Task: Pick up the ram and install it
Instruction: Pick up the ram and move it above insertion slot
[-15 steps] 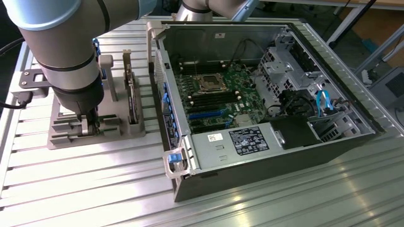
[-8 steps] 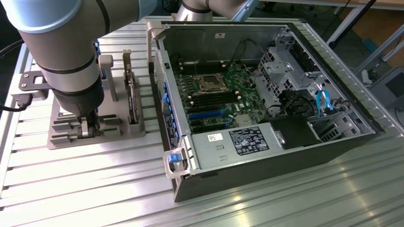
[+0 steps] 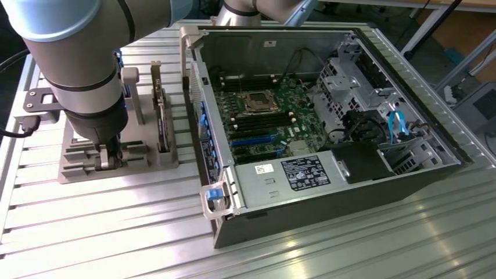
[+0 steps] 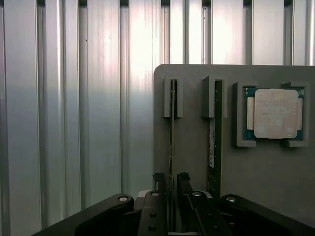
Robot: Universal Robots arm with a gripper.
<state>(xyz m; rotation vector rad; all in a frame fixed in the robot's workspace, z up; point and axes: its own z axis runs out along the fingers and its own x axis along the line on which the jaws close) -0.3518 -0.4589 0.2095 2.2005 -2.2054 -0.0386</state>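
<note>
The ram (image 4: 171, 132) is a thin green stick standing on edge in a slot of the grey holder tray (image 4: 197, 147). My gripper (image 4: 171, 181) is down over its middle. One dark finger stands on each side of the stick with a small gap showing, so the gripper is open around it. A second stick of the same kind (image 4: 215, 132) stands in the neighbouring slot. In the exterior view the gripper (image 3: 105, 158) reaches down into the tray (image 3: 78, 171) at the exterior view's left.
A square silver processor (image 4: 275, 113) lies in a recess of the tray. A taller card (image 3: 159, 116) stands upright in it too. The open computer case (image 3: 326, 192) lies at the exterior view's right, its motherboard (image 3: 268, 125) exposed. The table is ribbed metal (image 3: 116, 232).
</note>
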